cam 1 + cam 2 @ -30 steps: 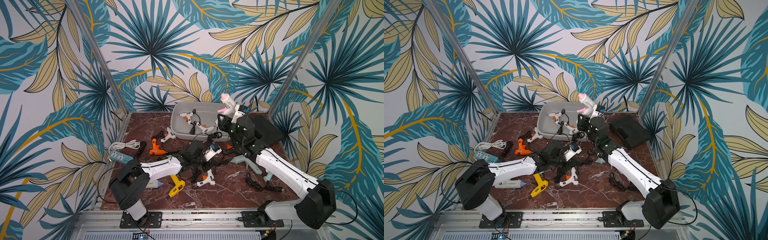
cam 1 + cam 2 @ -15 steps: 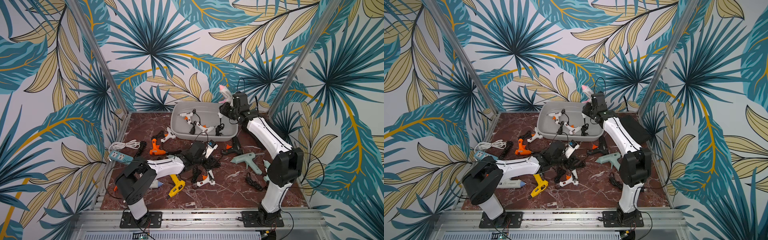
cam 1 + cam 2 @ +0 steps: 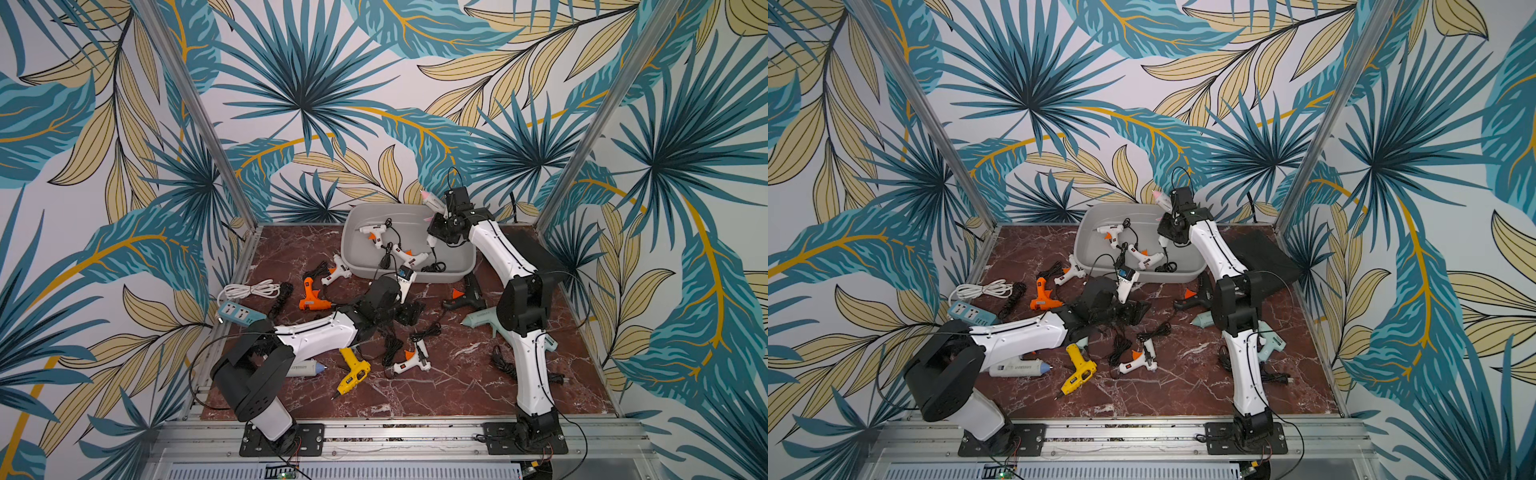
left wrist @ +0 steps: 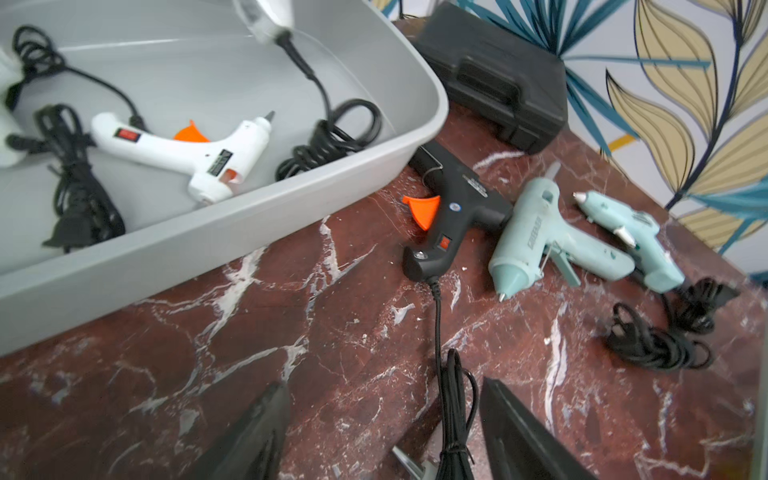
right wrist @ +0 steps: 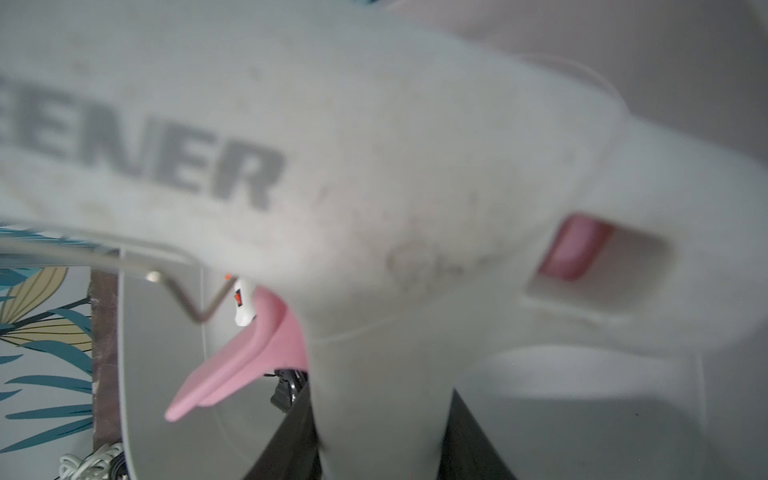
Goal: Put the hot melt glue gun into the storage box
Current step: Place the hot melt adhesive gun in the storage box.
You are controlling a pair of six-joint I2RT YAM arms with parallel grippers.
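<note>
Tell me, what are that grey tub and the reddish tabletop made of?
The storage box looks like matte moulded plastic: smooth walls, rolled rim, rounded corners. The tabletop looks like polished red marble with white veins, but could be printed laminate.

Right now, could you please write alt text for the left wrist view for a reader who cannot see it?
A grey storage box holds a white glue gun and coiled black cords. Beside it on the marble table lie a black glue gun, two mint glue guns and a black case; the open left tool hovers over a cord.
</note>
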